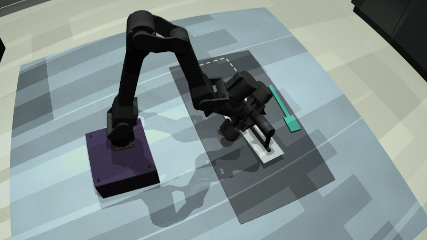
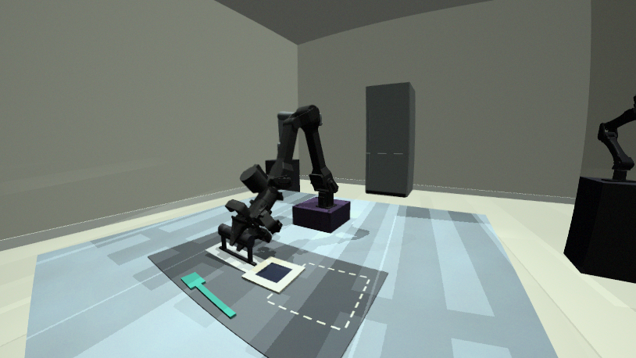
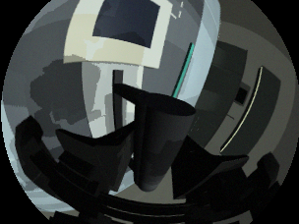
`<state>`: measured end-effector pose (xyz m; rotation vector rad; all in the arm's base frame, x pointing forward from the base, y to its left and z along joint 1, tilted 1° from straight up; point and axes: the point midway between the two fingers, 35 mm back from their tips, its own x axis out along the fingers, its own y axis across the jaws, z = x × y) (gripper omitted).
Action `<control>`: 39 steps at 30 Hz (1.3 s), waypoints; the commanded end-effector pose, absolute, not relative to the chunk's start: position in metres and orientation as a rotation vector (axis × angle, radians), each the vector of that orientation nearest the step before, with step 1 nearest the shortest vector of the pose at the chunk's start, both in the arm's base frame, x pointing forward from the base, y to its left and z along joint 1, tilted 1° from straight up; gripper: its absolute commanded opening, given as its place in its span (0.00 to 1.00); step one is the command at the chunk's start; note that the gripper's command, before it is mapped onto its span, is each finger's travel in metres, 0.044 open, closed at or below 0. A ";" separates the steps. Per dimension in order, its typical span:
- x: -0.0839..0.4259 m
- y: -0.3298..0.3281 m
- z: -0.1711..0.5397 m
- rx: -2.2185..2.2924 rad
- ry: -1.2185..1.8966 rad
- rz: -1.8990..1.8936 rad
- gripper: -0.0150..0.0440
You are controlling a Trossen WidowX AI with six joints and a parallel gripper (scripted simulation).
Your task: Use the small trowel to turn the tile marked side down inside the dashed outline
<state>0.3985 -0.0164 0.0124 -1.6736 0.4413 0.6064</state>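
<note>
The tile [image 2: 274, 272] [image 3: 125, 22] is cream with a dark blue square facing up. It lies over a corner of the dashed outline [image 2: 367, 280] [image 1: 225, 58], mostly outside it. The trowel has a pale blade [image 1: 276, 152] [image 2: 226, 258] [image 3: 100, 76] and a black raised handle [image 1: 264, 123] [image 3: 167, 133]. My gripper [image 1: 253, 116] [image 2: 240, 238] [image 3: 155, 124] is shut on the handle. The blade is low over the mat, and its front edge meets the tile's near edge. Whether it is under the tile I cannot tell. The arm hides most of the tile in the top view.
A teal spatula-shaped tool [image 1: 292, 123] [image 2: 193, 280] [image 3: 184, 69] lies along the outer edge of the dark mat [image 1: 268, 187] [image 2: 266, 334], beside the tile and blade. The arm stands on a purple base block [image 1: 119, 164] [image 2: 319, 218] on the table.
</note>
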 end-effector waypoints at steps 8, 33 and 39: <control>0.395 0.004 0.012 -1.671 0.422 0.618 0.25; 0.392 0.015 0.055 -1.569 0.392 0.647 0.25; 0.390 0.027 0.066 -1.568 0.392 0.647 0.25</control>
